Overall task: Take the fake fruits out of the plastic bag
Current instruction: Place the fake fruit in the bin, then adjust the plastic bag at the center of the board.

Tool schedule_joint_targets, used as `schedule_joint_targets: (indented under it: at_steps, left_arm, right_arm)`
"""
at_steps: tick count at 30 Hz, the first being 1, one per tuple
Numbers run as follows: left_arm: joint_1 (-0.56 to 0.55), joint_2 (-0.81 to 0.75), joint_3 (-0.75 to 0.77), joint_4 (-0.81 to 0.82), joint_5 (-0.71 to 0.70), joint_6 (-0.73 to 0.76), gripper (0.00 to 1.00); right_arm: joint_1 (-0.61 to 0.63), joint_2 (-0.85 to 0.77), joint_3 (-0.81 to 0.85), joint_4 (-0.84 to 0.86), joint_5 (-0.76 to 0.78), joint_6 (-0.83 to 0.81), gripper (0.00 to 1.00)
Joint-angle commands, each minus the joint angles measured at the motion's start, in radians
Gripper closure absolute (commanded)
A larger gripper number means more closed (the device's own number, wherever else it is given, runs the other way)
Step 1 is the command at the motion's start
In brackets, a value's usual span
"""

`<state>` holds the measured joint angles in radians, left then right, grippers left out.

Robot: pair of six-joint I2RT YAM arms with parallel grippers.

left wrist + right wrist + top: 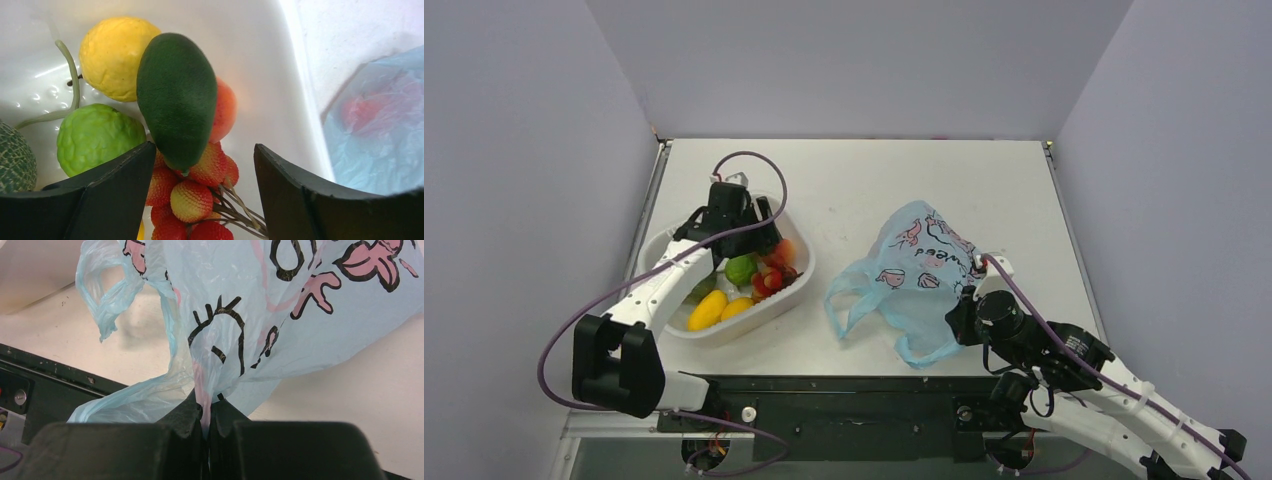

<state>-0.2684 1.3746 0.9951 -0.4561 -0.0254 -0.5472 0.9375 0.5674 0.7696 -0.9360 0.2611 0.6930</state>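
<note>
Left claw: released. Its jaws stand wide apart above the white tub, with nothing clamped between them.
White tub: stands on the desk at 9 o'clock from the desk's middle, close beside the bag.
Dark green oblong fruit: lies in the tub, on top of the other pieces. Its lower tip reaches down into the gap between the open jaws.
Berry cluster: red, in the tub at 6 o'clock of the green fruit and touching it.
Other tub contents: yellow fruit at 10 o'clock of the green fruit, lime-green fruit at 8 o'clock, peach-coloured piece at 3 o'clock, melon at the far left edge of the left wrist view.
Plastic bag: light blue with pink prints, slumped on the desk at 4 o'clock from the desk's middle, its loop handles trailing toward 8 o'clock.
Bag contents: a blurred red shape shows through the film. What it is cannot be told.
Right claw: clenched on a pinch of the bag's film at the bag's 4 o'clock corner.
</note>
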Motion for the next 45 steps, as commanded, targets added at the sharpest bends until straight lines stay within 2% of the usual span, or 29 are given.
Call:
schedule_joint_targets:
  at_steps: [1, 5, 9, 14, 19, 24, 27, 31, 36, 40, 45]
  left_arm:
    - [0.013, -0.051, 0.112, -0.072, 0.037, 0.047, 0.30]
    - [0.023, -0.050, 0.137, -0.145, 0.036, 0.058, 0.30]
    - [0.023, -0.176, 0.077, -0.113, 0.100, 0.008, 0.30]
    - [0.016, -0.337, -0.074, 0.041, 0.339, -0.156, 0.31]
    - [-0.035, -0.497, -0.245, 0.256, 0.450, -0.304, 0.32]
    - [-0.118, -0.464, -0.256, 0.320, 0.521, -0.280, 0.32]
    - [-0.185, -0.423, -0.217, 0.314, 0.582, -0.239, 0.33]
    - [-0.298, -0.425, -0.238, 0.394, 0.596, -0.238, 0.34]
    - [-0.368, -0.410, -0.215, 0.348, 0.525, -0.143, 0.36]
    - [-0.380, -0.409, -0.242, 0.390, 0.502, -0.132, 0.42]
    - [-0.426, -0.387, -0.266, 0.431, 0.491, -0.138, 0.43]
  right_arm:
    - [0.006, -0.007, 0.014, 0.022, 0.037, 0.008, 1.00]
    - [0.005, -0.019, 0.020, 0.020, 0.023, 0.002, 1.00]
    - [0.006, -0.052, 0.023, 0.019, 0.035, 0.004, 1.00]
    - [0.004, -0.039, 0.028, 0.027, 0.035, 0.013, 1.00]
    - [0.004, 0.050, 0.066, 0.119, 0.019, -0.030, 1.00]
    - [0.003, 0.214, 0.163, 0.251, -0.003, -0.116, 1.00]
    - [0.004, 0.323, 0.250, 0.267, -0.064, -0.115, 1.00]
    - [0.025, 0.399, 0.363, 0.258, -0.113, -0.074, 1.00]
    - [0.034, 0.372, 0.340, 0.241, -0.095, 0.005, 1.00]
    - [0.038, 0.332, 0.283, 0.219, -0.091, 0.064, 1.00]
    - [0.044, 0.280, 0.211, 0.164, -0.031, 0.155, 1.00]
